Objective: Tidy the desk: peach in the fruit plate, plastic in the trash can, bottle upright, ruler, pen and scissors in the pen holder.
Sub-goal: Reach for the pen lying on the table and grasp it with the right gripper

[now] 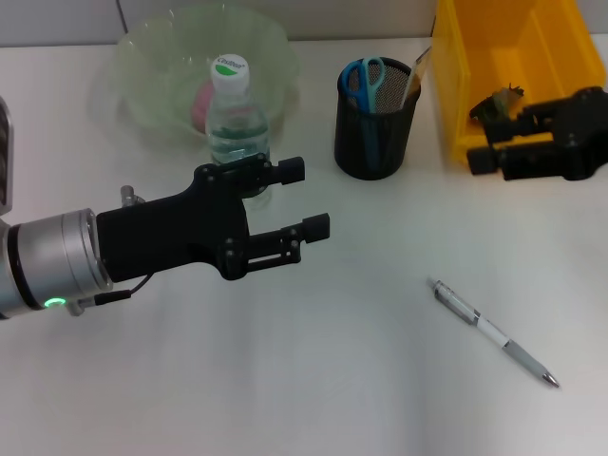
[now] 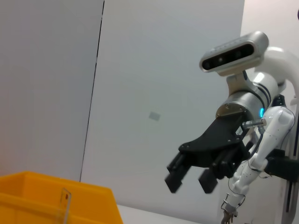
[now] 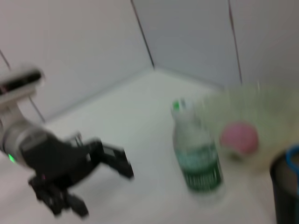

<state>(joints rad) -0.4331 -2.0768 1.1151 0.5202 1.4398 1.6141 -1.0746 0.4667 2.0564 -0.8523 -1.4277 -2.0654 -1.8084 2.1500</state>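
Head view: the left gripper (image 1: 309, 198) hangs with fingers spread just in front of the upright water bottle (image 1: 235, 119); a silver pen (image 1: 494, 332) lies on the bench (image 1: 313, 380). The right gripper (image 1: 489, 138), fingers apart, hovers over the yellow bin (image 1: 513, 57).

Right wrist view: the peach (image 3: 238, 136) sits in the green bowl (image 3: 261, 107).

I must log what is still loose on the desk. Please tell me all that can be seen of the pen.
The pen is slim, silver-grey and white, seemingly plastic with a metal tip. It lies flat and diagonal on the white desk, alone at the robot's front right, tip toward the near edge. Nothing touches it; neither gripper is near.
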